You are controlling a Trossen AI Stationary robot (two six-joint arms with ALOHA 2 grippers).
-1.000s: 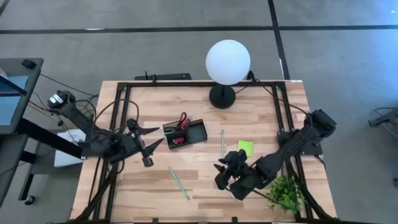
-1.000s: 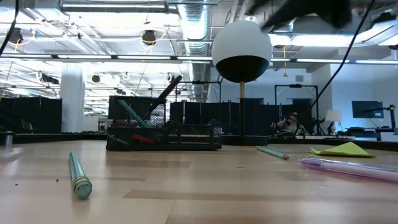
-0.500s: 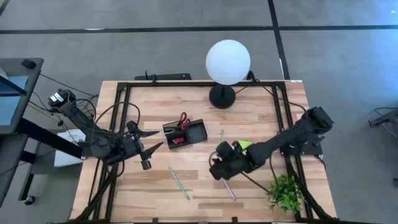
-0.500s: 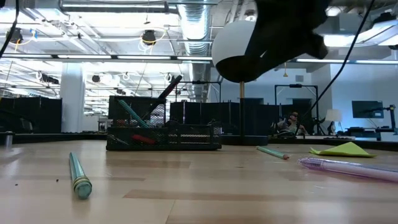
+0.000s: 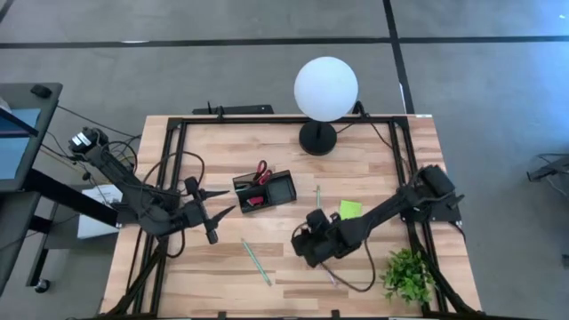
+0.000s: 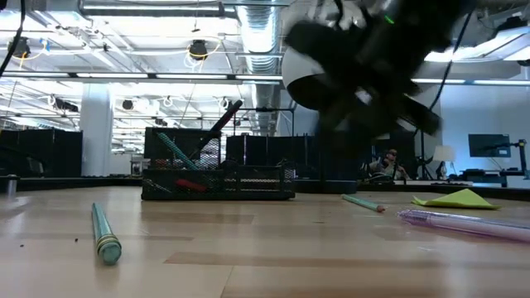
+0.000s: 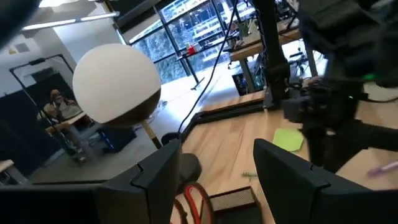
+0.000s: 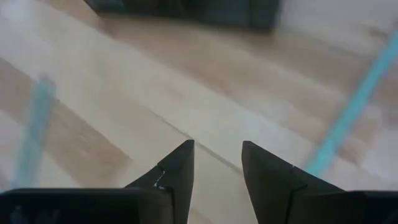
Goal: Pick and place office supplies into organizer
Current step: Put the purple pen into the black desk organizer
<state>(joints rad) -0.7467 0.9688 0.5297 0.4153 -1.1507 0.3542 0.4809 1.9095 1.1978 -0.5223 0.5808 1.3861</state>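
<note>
Roughly at table centre, the right gripper (image 5: 307,246) hangs over bare wood, fingers apart and holding nothing; its wrist view shows empty planks between the two dark fingertips (image 8: 180,163). The left gripper (image 5: 216,213) waits at the organizer's 8 o'clock, spread wide, nothing in it.

Loose supplies, clock bearings from the right gripper:
- teal pen (image 5: 256,261), about 8 o'clock, lying flat and diagonal on the table (image 5: 222,142), well apart from the others.
- pink pen (image 5: 328,272), about 4 o'clock, close by, partly under the arm.
- green pen (image 5: 317,204), about 1 o'clock, lying lengthwise beside the sticky pad (image 5: 350,210).

Handling, as a judgement: the pens look light, stiff and smooth, so likely to roll or skate if nudged from one side. Best taken across the barrel near the middle, fingers straddling it, pressed close to the wood. The sticky pad is thin and soft-edged and lies nearly flat in the low view; pinching it by an edge looks awkward, and sheets may peel or bend.

Organizer (image 5: 264,189), at 11 o'clock from the right gripper: a black tray with compartments. The red-handled scissors (image 5: 260,172) stand in the far-left part, handles up. A small red item (image 6: 190,185) lies low in the left compartment, and a teal pen leans there too. The right compartment looks empty from above.
</note>
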